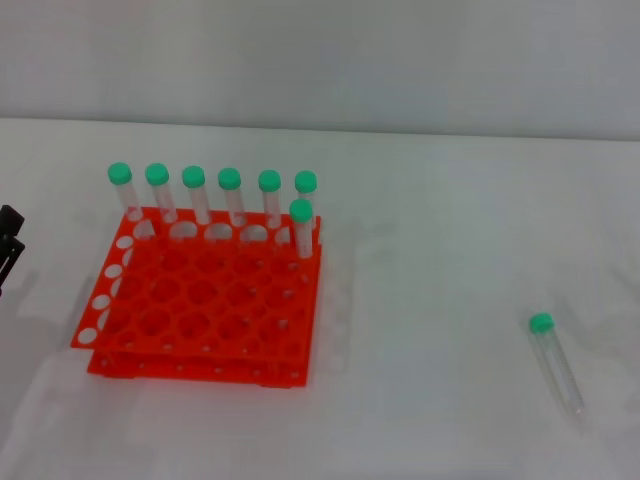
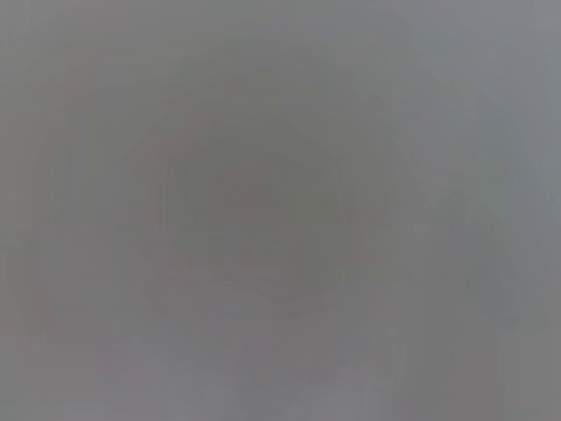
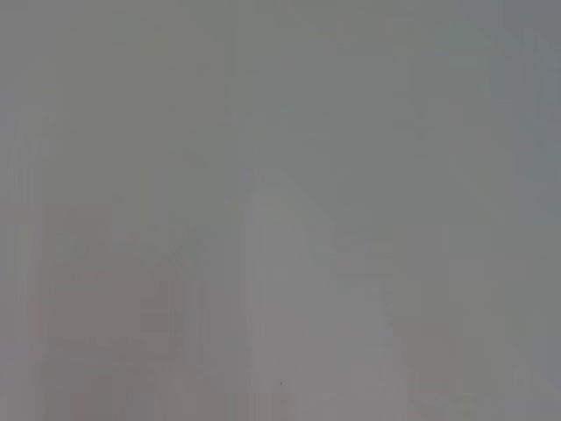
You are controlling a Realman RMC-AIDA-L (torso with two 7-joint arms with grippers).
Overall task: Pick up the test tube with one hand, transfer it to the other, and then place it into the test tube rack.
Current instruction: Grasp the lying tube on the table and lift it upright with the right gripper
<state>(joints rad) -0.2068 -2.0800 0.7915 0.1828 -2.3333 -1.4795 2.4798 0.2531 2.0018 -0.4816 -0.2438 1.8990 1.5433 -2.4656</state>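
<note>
Lying flat on the white table point(image 1: 440, 200) at about four o'clock in the head view, the test tube point(image 1: 556, 364) points its green cap away from the robot, well apart from everything else. Farther back, at about nine o'clock, the test tube rack point(image 1: 200, 310) sits square on the table. Seven capped tubes point(image 1: 230, 200) stand upright in its far holes, six along the back row and one just in front at the right end. At the extreme nine o'clock edge, only a black sliver of the left gripper point(image 1: 10, 245) shows; whether it is clenched or released cannot be told. Both wrist views show only grey blur.
</note>
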